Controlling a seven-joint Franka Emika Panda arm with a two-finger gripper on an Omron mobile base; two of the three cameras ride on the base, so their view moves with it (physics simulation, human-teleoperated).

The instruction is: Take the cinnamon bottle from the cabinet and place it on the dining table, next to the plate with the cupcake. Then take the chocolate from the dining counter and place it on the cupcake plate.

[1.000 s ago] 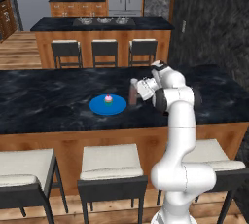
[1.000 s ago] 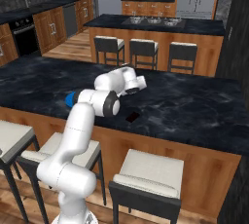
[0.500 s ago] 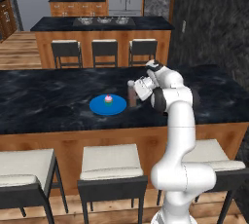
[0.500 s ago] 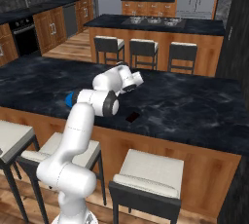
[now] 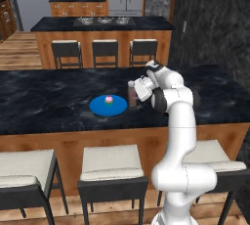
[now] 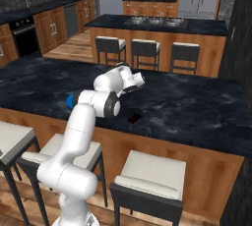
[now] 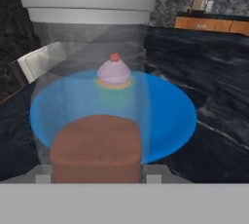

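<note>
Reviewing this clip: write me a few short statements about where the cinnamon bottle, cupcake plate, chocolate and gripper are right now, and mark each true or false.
1. The gripper holds the cinnamon bottle beside the blue plate. True.
2. The cupcake lies off the plate. False: it sits on the plate.
3. The chocolate lies on the dark counter, apart from the plate. True.
4. The chocolate already rests on the plate. False: the plate carries just the cupcake.
</note>
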